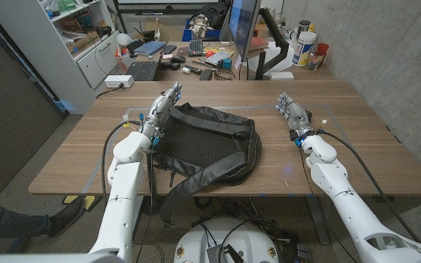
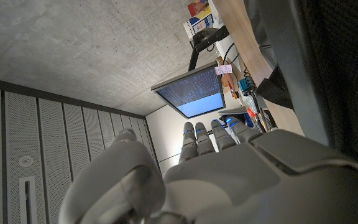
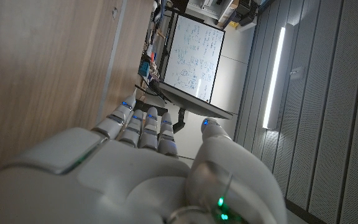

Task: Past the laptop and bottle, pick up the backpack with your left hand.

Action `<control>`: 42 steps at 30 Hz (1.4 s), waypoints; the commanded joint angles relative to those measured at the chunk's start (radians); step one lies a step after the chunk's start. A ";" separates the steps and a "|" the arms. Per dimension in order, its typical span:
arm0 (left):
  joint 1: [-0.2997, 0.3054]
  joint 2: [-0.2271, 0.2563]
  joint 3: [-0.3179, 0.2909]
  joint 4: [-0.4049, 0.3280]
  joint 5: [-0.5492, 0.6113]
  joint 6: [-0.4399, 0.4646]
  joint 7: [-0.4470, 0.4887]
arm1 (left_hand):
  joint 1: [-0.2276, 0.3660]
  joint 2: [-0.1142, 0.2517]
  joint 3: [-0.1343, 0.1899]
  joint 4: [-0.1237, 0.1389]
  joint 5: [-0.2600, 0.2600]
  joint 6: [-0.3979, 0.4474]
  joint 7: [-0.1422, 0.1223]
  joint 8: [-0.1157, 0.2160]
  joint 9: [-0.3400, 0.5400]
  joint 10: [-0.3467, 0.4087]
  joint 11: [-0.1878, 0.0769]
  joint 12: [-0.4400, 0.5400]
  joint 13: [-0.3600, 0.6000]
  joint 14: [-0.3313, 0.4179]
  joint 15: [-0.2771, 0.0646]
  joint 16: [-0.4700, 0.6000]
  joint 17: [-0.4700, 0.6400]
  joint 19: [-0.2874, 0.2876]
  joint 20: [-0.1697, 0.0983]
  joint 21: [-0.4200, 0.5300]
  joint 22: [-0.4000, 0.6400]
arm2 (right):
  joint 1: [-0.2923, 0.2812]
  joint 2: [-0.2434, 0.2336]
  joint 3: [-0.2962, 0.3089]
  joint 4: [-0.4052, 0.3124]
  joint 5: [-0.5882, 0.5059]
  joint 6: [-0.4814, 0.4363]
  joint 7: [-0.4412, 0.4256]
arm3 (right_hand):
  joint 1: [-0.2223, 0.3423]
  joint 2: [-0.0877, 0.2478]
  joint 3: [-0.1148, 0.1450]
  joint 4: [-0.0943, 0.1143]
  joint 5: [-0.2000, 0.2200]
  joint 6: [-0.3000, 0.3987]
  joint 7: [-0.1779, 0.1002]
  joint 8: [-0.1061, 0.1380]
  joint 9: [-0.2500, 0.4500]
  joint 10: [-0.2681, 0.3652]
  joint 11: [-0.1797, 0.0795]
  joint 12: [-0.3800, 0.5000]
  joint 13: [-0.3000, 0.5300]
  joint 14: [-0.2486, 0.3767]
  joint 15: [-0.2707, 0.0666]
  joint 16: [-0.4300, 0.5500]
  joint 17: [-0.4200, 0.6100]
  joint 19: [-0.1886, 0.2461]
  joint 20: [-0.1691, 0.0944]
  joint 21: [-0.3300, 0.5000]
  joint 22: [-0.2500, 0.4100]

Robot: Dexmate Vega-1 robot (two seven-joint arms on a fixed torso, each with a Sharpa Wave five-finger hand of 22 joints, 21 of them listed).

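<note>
We are keeping our left hand (image 1: 164, 104) just beside the black backpack (image 1: 203, 142), at its far left corner, fingers (image 2: 197, 138) stretched out straight and holding nothing. The backpack is lying flat on the wooden table (image 1: 357, 139), one strap trailing over the near edge. Our right hand (image 1: 291, 111) is waiting well right of the backpack, fingers extended, empty.

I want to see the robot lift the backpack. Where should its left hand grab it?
Probably the top edge of the backpack, the end farthest from the robot. The left hand is right beside that corner, so it could come in from the bag's left side. The bag lies flat with one strap toward the robot, so the top seems easiest.
</note>
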 commanded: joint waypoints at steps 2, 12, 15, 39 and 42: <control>0.026 0.016 0.020 -0.029 -0.022 -0.062 0.001 | 0.012 0.001 0.005 -0.006 0.001 0.014 0.001 0.004 0.002 0.006 0.003 0.006 0.002 0.006 -0.012 0.007 0.003 0.004 -0.012 0.004 0.004 | 0.010 0.004 0.000 0.019 -0.002 0.011 0.009 | 0.009 0.003 0.006 -0.003 0.005 0.010 -0.001 0.003 0.001 0.005 0.002 0.002 0.004 0.007 0.001 0.001 0.003 0.003 0.005 -0.004 0.002; 0.030 0.042 0.039 -0.026 -0.028 -0.114 0.002 | 0.017 0.002 0.005 -0.009 0.000 0.022 0.000 0.006 0.002 0.009 0.003 0.006 0.002 0.009 -0.015 0.006 0.003 0.005 -0.009 0.005 0.004 | 0.022 0.011 -0.004 0.034 -0.003 0.013 0.010 | 0.009 0.004 0.007 -0.003 0.005 0.011 -0.004 0.002 0.001 0.007 0.001 0.002 0.004 0.010 0.001 0.000 0.003 0.004 0.006 -0.005 0.002; 0.030 0.052 0.045 -0.022 -0.025 -0.131 0.005 | 0.019 0.002 0.005 -0.010 0.000 0.025 0.000 0.007 0.002 0.009 0.003 0.005 0.002 0.010 -0.016 0.006 0.003 0.005 -0.006 0.004 0.004 | 0.025 0.013 -0.006 0.037 -0.005 0.014 0.010 | 0.009 0.003 0.007 -0.003 0.005 0.012 -0.003 0.002 0.001 0.008 0.002 0.003 0.004 0.010 0.001 0.000 0.003 0.005 0.006 -0.005 0.002; 0.013 0.140 0.128 -0.041 0.002 -0.176 0.026 | 0.032 0.004 0.007 -0.018 -0.001 0.040 -0.006 0.008 0.003 0.015 0.003 0.005 0.003 0.014 -0.019 0.005 0.003 0.007 0.005 0.005 0.004 | 0.032 0.033 -0.003 0.042 -0.005 0.039 -0.007 | 0.008 0.004 0.008 -0.004 0.005 0.013 -0.008 0.001 0.001 0.018 0.000 0.005 0.004 0.022 -0.002 0.002 0.003 0.008 0.007 -0.007 0.003; 0.014 0.151 0.138 -0.055 0.002 -0.178 0.025 | 0.034 0.004 0.007 -0.019 -0.001 0.041 -0.006 0.008 0.003 0.017 0.002 0.006 0.003 0.014 -0.018 0.005 0.003 0.007 0.007 0.005 0.004 | 0.029 0.033 0.002 0.041 0.000 0.038 -0.009 | 0.007 0.004 0.008 -0.003 0.005 0.015 -0.008 0.001 0.001 0.022 -0.001 0.006 0.004 0.029 -0.003 0.004 0.004 0.009 0.007 -0.007 0.003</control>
